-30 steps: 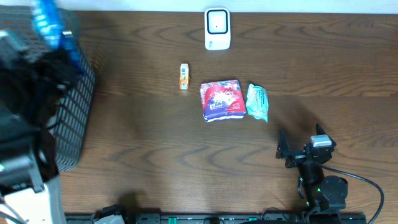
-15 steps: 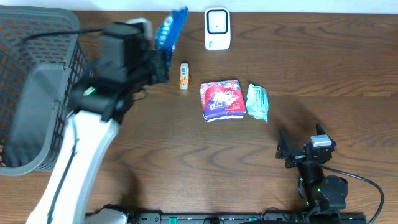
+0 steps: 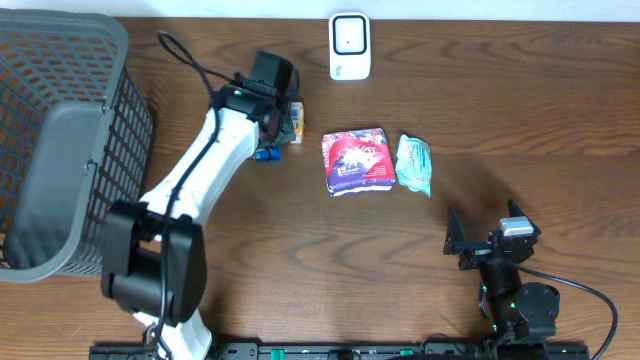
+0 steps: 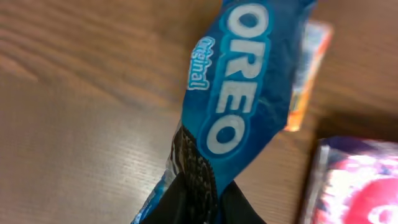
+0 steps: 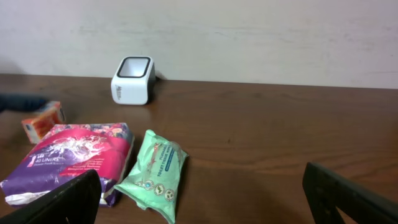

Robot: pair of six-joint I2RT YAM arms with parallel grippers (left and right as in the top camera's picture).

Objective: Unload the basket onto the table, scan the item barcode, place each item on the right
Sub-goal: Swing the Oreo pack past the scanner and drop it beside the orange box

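Overhead: the left gripper (image 3: 274,130) sits upper centre-left with the Oreo pack (image 3: 265,154) just below it; the scanner (image 3: 349,45) lies up and right, nearer this arm. Left wrist: fingers (image 4: 180,208) pinch the pack's lower end, long axis running toward upper right. Right wrist: the right gripper (image 5: 205,196) gapes empty.

The right claw (image 5: 200,179) shows as two dark fingers (image 5: 59,202) at the bottom corners, spread wide apart. On the brown tabletop (image 5: 267,134) a white scanner (image 5: 132,79) stands near the pale wall. Closer in, a pink-and-purple liner pack (image 5: 71,158) and a green wipes pack (image 5: 152,174) lie just beside each other. A small orange box (image 5: 42,121) sits at the left, with a blurred blue shape (image 5: 18,101) at the edge past it.
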